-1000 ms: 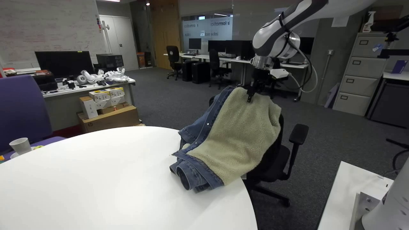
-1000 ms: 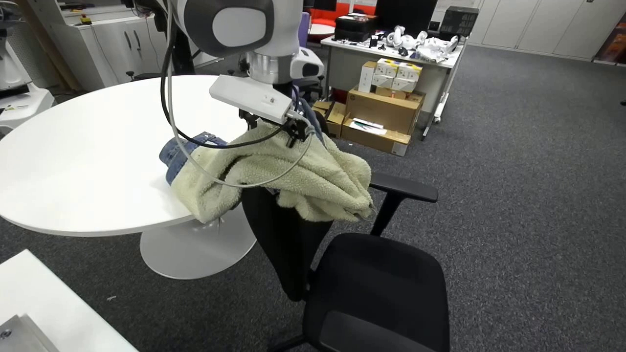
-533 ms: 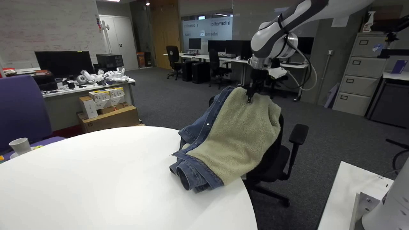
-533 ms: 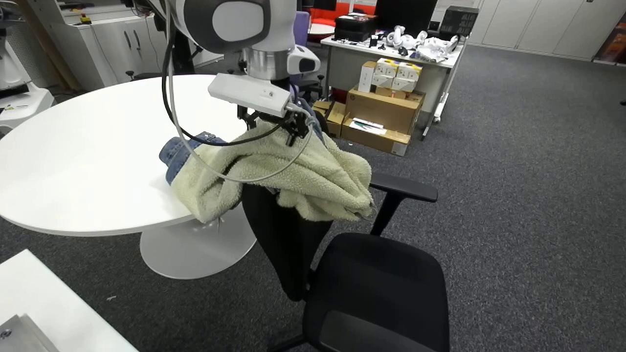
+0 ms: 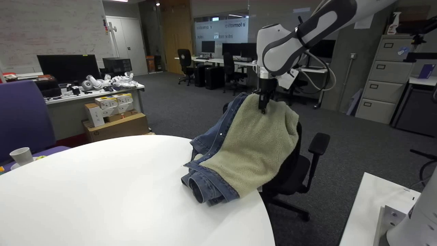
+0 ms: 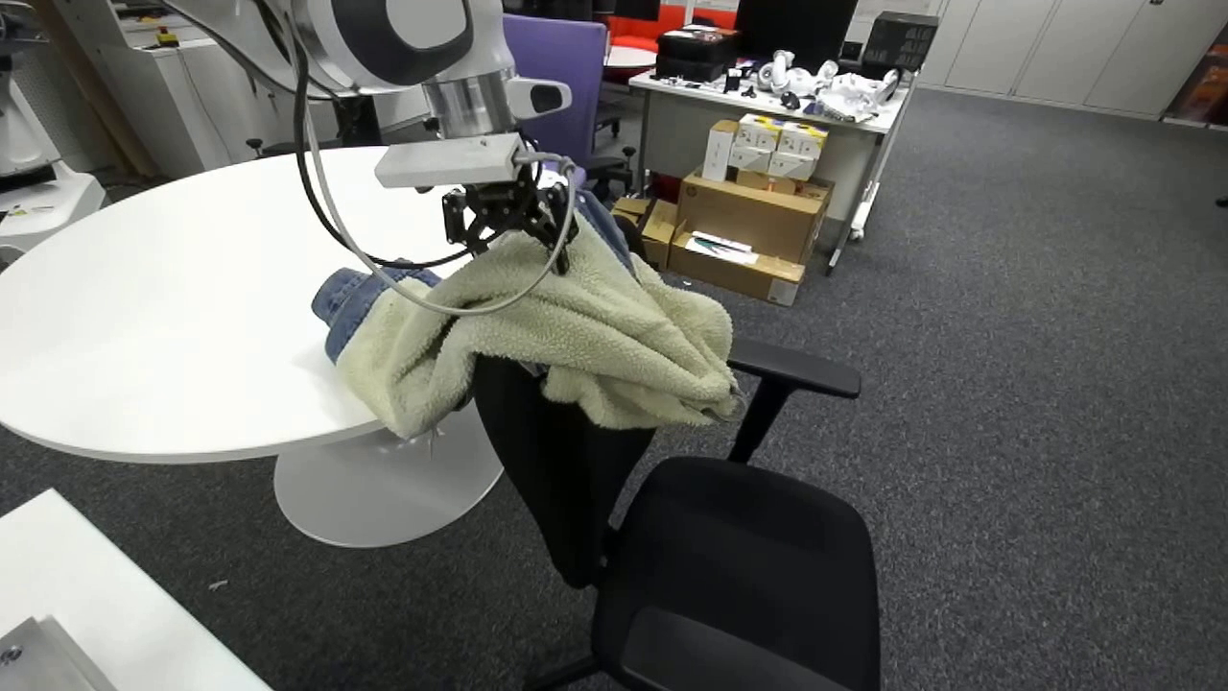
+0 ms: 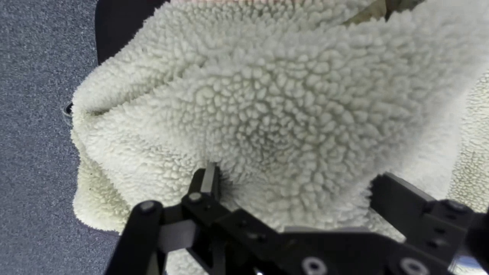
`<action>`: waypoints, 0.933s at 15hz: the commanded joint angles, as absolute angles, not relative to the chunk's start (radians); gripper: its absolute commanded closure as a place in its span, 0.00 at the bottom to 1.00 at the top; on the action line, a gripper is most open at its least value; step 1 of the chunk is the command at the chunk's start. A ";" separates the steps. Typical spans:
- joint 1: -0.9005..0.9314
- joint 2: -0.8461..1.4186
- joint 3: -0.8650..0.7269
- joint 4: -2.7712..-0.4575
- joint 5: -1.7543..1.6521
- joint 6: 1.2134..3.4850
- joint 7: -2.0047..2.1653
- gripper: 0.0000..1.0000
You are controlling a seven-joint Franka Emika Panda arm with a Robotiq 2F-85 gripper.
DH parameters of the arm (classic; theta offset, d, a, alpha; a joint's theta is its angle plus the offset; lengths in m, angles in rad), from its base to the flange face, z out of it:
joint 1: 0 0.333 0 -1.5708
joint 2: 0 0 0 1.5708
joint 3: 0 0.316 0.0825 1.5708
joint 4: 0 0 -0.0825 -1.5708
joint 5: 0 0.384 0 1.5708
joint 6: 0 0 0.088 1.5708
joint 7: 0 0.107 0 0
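Round table (image 5: 119, 194), denim jacket (image 5: 254, 147) fleece-side out across its edge, black chair (image 5: 295, 176) beyond.
The jacket's denim end lies on the table's chair-side edge, pointing inward; its long axis slopes up from there over the chair back. Near that upper end, the gripper (image 7: 296, 173) has its jaws wide apart, fingertips against the fleece.

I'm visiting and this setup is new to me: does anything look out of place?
The denim jacket looks odd: its fleece lining faces outward, and it drapes lopsidedly over the chair's backrest, one end resting on the round table.
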State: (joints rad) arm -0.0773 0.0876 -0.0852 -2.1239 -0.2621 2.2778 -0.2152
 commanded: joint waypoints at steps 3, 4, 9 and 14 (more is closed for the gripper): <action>-0.067 0.111 -0.079 -2.169 -0.314 2.295 -0.154 0.00; -0.068 0.112 -0.080 -2.170 -0.316 2.297 -0.152 0.00; -0.073 0.109 -0.082 -2.165 -0.301 2.296 -0.164 0.27; -0.089 0.100 -0.096 -2.147 -0.300 2.296 -0.162 0.60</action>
State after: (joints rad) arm -0.0810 0.0868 -0.0912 -2.1194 -0.3039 2.2778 -0.1833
